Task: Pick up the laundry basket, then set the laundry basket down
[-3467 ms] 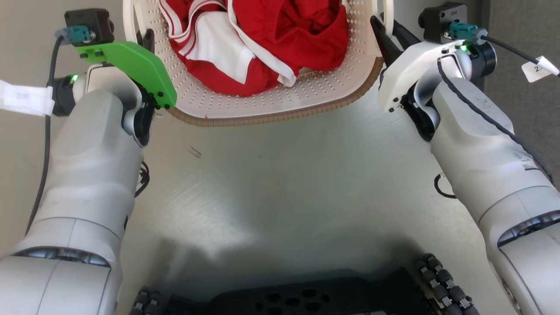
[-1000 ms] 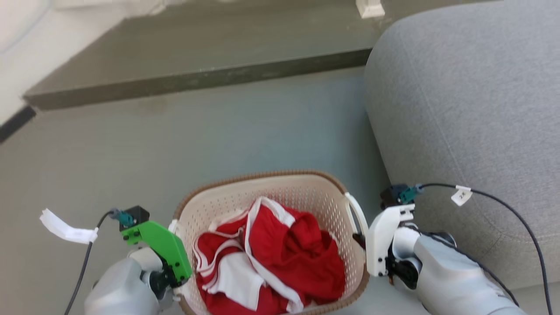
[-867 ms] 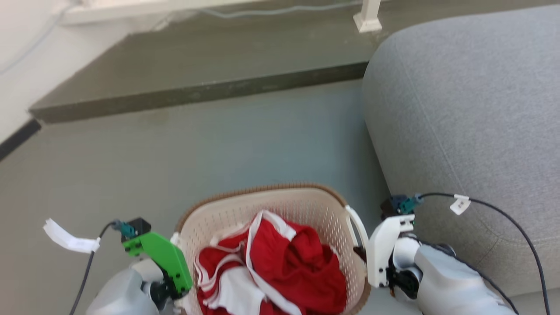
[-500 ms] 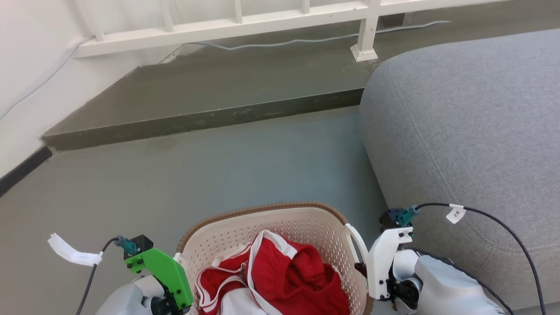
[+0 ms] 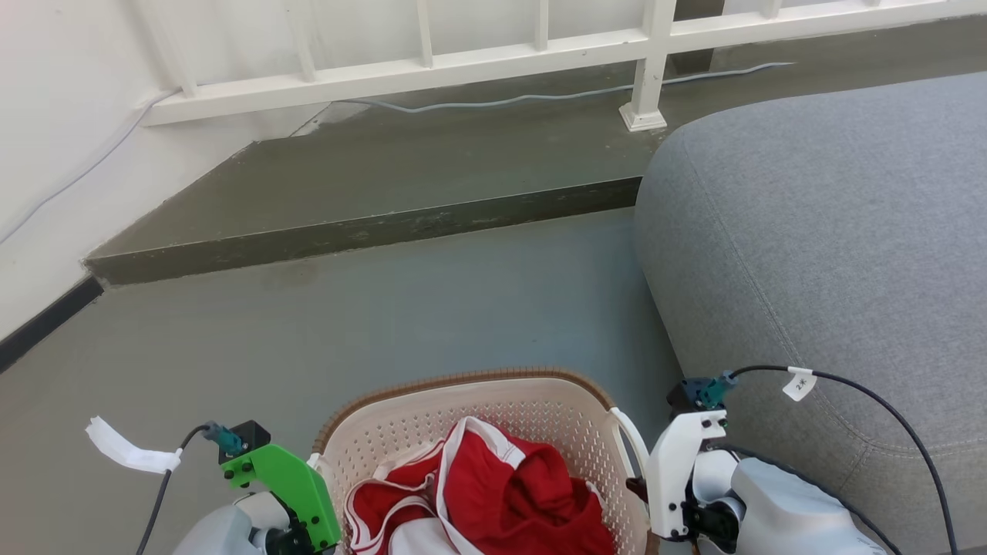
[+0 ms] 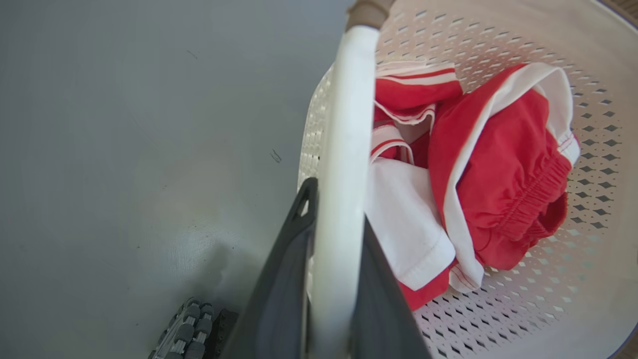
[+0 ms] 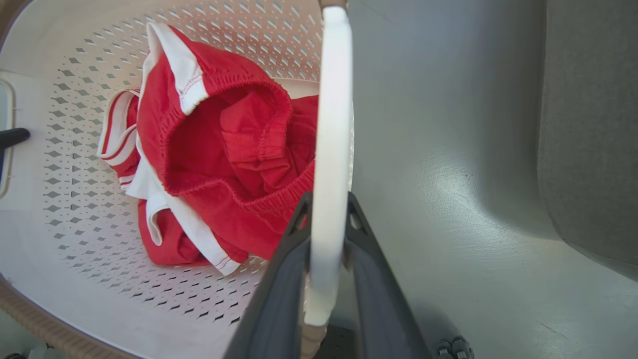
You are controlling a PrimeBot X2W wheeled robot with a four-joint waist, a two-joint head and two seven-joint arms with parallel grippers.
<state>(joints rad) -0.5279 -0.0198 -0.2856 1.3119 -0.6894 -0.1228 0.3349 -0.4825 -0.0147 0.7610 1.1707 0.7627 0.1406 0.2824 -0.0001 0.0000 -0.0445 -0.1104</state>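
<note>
Floor [image 5: 385, 324] was smooth matt grey. One raised, darker step [image 5: 370, 185] ran across the far side. A white railing [image 5: 493, 58] stood on the step, with one thick post [image 5: 648, 77] footed on it and one grey cable [image 5: 540, 96] lying along it. White wall [image 5: 62, 116] on the far left, with a black skirting strip [image 5: 42, 324] at its foot. One grey fabric sofa [image 5: 833, 231] took up the right side.

Counts: one laundry basket [image 5: 416, 432], two white handles, one heap of red-and-white clothing [image 5: 524, 501] inside (couldn't tell if it was one piece or several).

The basket was at the near edge of the head view, between the two arms. It was just left of the sofa and well short of the step. Opening faced up. Long axis ran left-right, with a handle at each end. The brown rim [image 5: 463, 378] showed round the far curve.

Left gripper [image 6: 338, 209] was clamped on the basket's left handle [image 6: 349, 124], one dark finger on each side of the white bar. Right gripper [image 7: 328, 199] was clamped the same way on the right handle [image 7: 331, 99]. The right handle stood up above the rim.

Couldn't tell whether the base was touching the floor.
</note>
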